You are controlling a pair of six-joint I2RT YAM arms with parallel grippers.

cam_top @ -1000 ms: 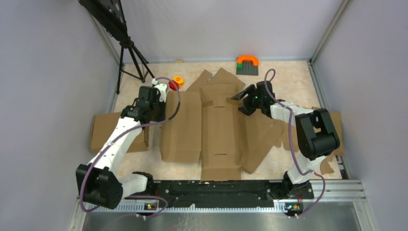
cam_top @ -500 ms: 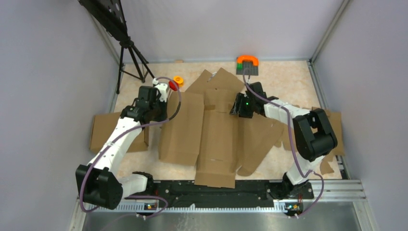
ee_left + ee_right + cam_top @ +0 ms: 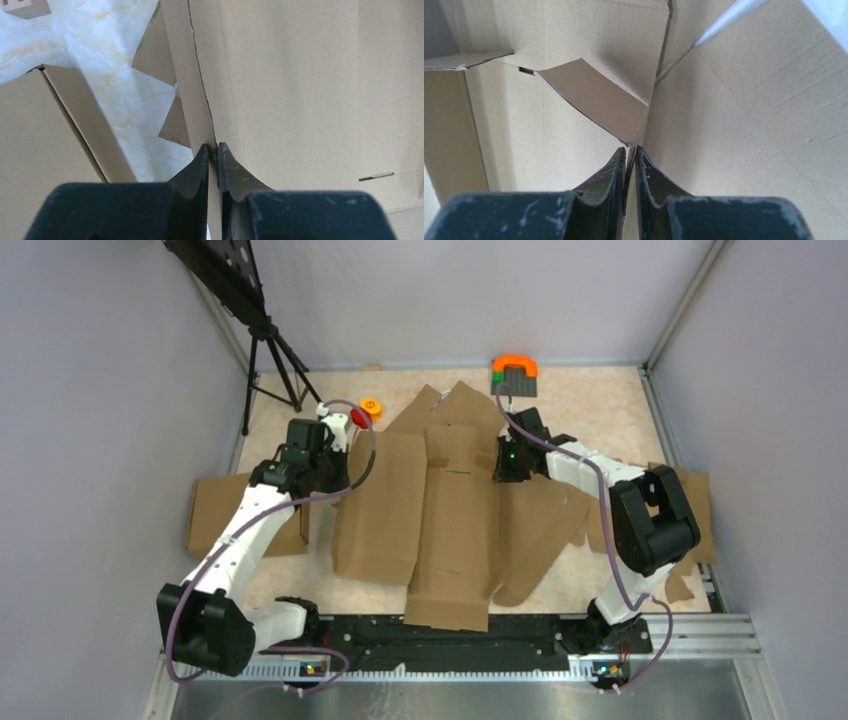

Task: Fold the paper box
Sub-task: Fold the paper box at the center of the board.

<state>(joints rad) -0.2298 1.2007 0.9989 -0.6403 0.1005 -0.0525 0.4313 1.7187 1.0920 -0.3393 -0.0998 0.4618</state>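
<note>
We are gripping the paper box (image 3: pixel 455 510) sides: left tool (image 3: pixel 213 150) pinches its left edge, right tool (image 3: pixel 630 152) its right flap. Next, probably, both open and let go.

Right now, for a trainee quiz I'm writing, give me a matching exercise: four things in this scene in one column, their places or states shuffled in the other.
Things:
1. left gripper
2. right gripper
3. orange arch toy
4. tripod

Places or states:
A. stands at the far left corner of the table
B. shut on the right side of the paper box
C. sits at the table's far edge
D. shut on the paper box's left side

Pairs: 1-D, 2-B, 3-C, 4-A
</note>
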